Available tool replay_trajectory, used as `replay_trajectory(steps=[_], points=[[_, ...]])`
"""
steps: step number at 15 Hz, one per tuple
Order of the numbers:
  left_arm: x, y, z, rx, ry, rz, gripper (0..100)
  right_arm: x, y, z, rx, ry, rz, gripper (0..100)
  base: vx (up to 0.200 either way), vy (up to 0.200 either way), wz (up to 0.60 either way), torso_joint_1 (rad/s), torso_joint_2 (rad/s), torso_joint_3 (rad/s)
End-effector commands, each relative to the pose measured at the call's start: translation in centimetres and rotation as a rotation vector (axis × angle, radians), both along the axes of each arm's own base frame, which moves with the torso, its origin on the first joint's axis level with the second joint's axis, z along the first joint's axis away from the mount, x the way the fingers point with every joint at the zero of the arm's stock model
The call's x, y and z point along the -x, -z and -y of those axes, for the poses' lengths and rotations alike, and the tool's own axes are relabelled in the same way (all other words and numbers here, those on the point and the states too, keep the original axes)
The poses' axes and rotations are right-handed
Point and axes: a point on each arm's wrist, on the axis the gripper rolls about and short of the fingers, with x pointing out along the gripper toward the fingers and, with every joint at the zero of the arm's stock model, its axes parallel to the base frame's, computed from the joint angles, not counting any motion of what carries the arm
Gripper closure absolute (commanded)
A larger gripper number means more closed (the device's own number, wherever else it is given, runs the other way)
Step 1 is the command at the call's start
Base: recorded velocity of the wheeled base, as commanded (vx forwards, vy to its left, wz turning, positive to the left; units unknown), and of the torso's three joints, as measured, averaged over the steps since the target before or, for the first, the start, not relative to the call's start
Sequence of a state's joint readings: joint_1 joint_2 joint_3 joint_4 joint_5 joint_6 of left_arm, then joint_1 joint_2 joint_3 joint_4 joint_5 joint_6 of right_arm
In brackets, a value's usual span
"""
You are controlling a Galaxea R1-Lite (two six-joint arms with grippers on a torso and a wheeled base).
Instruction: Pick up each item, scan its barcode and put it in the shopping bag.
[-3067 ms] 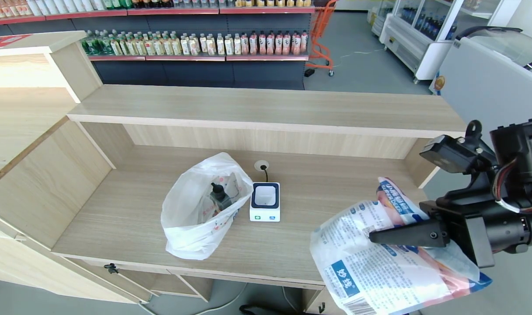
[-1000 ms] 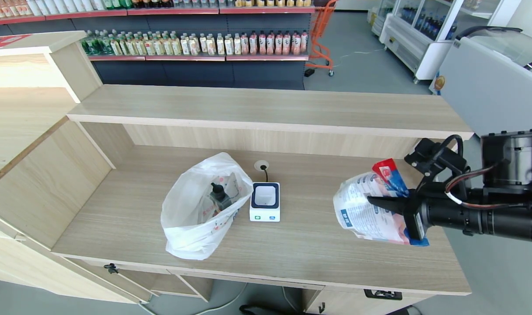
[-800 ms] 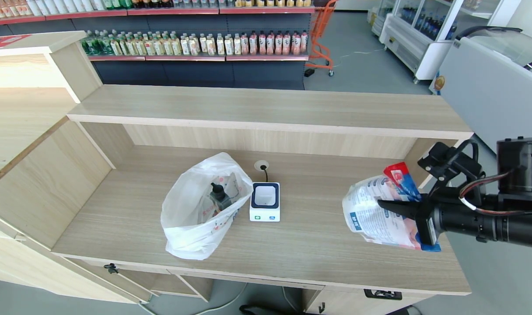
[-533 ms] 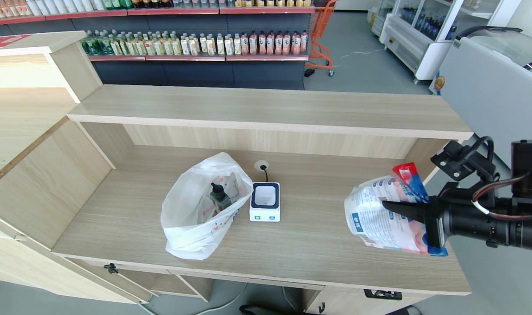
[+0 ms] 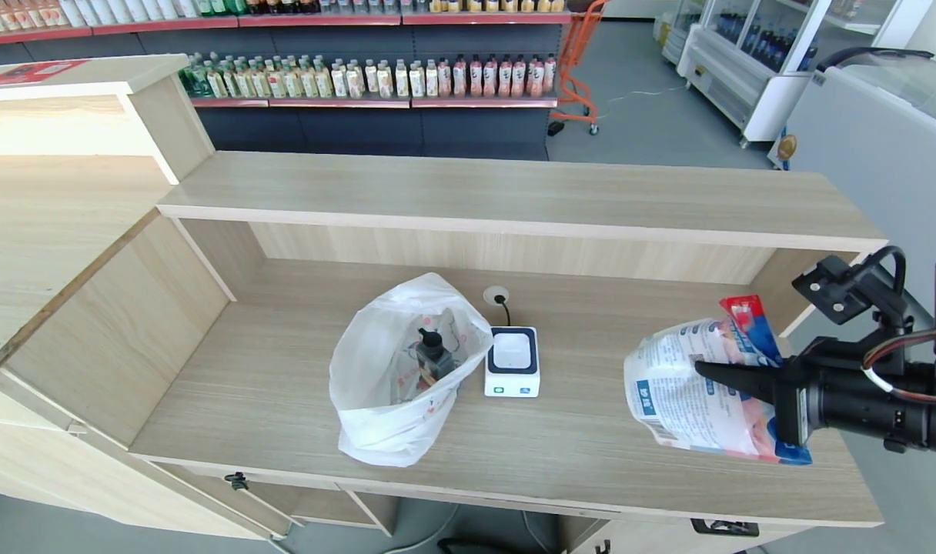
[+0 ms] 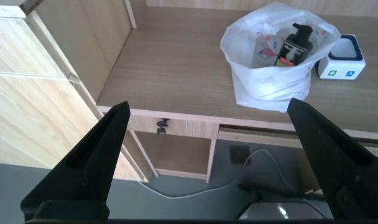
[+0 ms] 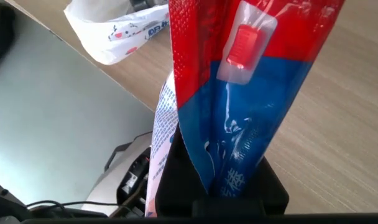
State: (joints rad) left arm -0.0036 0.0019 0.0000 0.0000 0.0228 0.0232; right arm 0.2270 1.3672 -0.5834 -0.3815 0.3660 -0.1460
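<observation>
Pouch (image 5: 672, 396): blue, white and red pack, hanging tilted over the right end of the bench (image 5: 283, 385), its red-and-blue sealed end pointing up and toward the back wall. Whether its lowest corner is touching the wood I cannot tell.
Right claw (image 5: 714, 373): clenching on the pouch near its sealed end, with 1 black finger lying across the printed face and the other hiding behind the pack. In the right wrist view the pouch (image 7: 239, 106) is rising straight out of the grip.
Left claw (image 6: 207, 109): released, its 2 fingers (image 6: 96, 162) spreading wide and gripping nothing, hanging out in front of the bench's front edge, well apart from the bag.
Bag (image 5: 395, 377): white plastic, sitting open-mouthed near the middle of the bench, just left of the scanner.
Bottle (image 5: 433, 358): dark, with a pump top, standing inside the bag among other packs.
Scanner (image 5: 512, 360): small white box with its window facing up, sitting just right of the bag, its cable running to a round hole behind it.
Gap: the pouch is hanging well apart from the scanner, to its right.
</observation>
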Motion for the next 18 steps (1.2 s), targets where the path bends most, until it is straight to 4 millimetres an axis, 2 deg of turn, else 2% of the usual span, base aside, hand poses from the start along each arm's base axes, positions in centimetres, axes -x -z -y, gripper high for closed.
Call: replay_trajectory(steps=[1, 3, 6, 9, 12, 14, 18], points=[[0.0, 0.0, 0.0, 0.000, -0.001, 0.000, 0, -0.2, 0.1, 0.4, -0.003, 0.023, -0.008, 100, 0.200, 0.200, 0.00, 0.002, 0.00, 0.002], [0.0, 0.0, 0.0, 0.002, -0.002, 0.000, 0, -0.4, 0.3, 0.9, -0.007, 0.052, -0.018, 100, 0.200, 0.000, 0.00, -0.010, 0.00, 0.005], [0.0, 0.0, 0.0, 0.002, -0.001, 0.000, 0, -0.5, 0.6, 1.3, -0.005, 0.070, -0.033, 100, 0.000, 0.000, 0.00, 0.000, 0.00, 0.000], [0.0, 0.0, 0.0, 0.002, -0.001, 0.000, 0, -0.4, 0.9, 1.3, -0.016, 0.039, -0.048, 100, 0.200, 0.000, 0.00, -0.009, 0.00, 0.006], [0.0, 0.0, 0.0, 0.005, -0.001, 0.000, 0, -1.1, 1.6, 1.2, -0.004, 0.036, -0.075, 100, 0.200, 0.000, 0.00, 0.014, 0.00, 0.004], [0.0, 0.0, 0.0, 0.017, -0.002, 0.001, 0, -1.7, 2.2, 1.1, 0.013, 0.032, -0.091, 100, 0.000, 0.000, 0.00, 0.000, 0.00, 0.000], [0.0, 0.0, 0.0, 0.017, -0.002, 0.001, 0, -2.7, 4.2, 0.9, 0.171, -0.065, -0.071, 100, 0.000, 0.000, 0.00, 0.000, 0.00, 0.000]])
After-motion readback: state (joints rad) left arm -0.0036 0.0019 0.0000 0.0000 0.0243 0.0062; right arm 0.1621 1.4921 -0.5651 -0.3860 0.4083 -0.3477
